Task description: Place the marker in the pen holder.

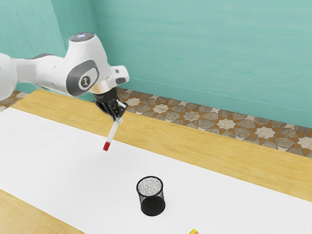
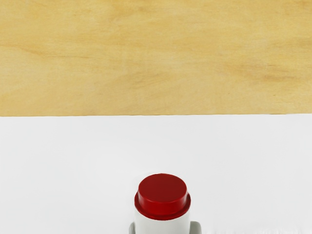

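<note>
White is the arm (image 1: 87,68) that is stretched in from the exterior view's left. Next along, the marker (image 1: 112,134) is held up in the air on a slant. Its red end (image 1: 106,146) is pointed down and out to the exterior view's left, and its other end is tucked up in the black gripper (image 1: 118,120). The marker is pinched there, with one grey finger (image 2: 196,228) pressed on each side of it. More to the exterior view's right, and nearer the camera, the black pen holder (image 1: 152,207) is stood upright on the white part of the table (image 1: 58,151), well apart from the marker. Its round top is open.

So the red end is leaned away from the pen holder. It seems that the marker must be carried across, toward the exterior view's right and the camera, then tipped up straight and let down. If the slant is not fixed, the rim could be bumped and the pen holder knocked over.
</note>
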Controlling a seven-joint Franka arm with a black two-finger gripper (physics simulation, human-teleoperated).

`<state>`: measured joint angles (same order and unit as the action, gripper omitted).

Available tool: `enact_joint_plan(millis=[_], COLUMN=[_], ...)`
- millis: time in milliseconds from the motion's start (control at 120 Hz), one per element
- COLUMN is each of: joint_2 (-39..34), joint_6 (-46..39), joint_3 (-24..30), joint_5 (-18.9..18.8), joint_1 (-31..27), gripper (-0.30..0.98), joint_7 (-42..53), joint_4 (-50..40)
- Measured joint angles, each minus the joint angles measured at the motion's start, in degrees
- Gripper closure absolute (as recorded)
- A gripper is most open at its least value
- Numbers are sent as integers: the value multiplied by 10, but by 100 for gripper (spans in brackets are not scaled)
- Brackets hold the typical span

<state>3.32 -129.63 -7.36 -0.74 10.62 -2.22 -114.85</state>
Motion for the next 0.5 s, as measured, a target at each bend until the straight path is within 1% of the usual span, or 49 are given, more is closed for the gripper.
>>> enact_joint_plan(millis=[167,308,383,500], joint_2=[-10,-6,-1,5], joint_6=[-1,-2,-3,-4], joint_3=[54,65,66,66], joint_5=[-1,1,0,2], joint_1=[52,99,101,79], gripper=[79,79,78,77], joint_7=[-4,-9,-12,-15], joint_4=[-3,-2,-2,-6])
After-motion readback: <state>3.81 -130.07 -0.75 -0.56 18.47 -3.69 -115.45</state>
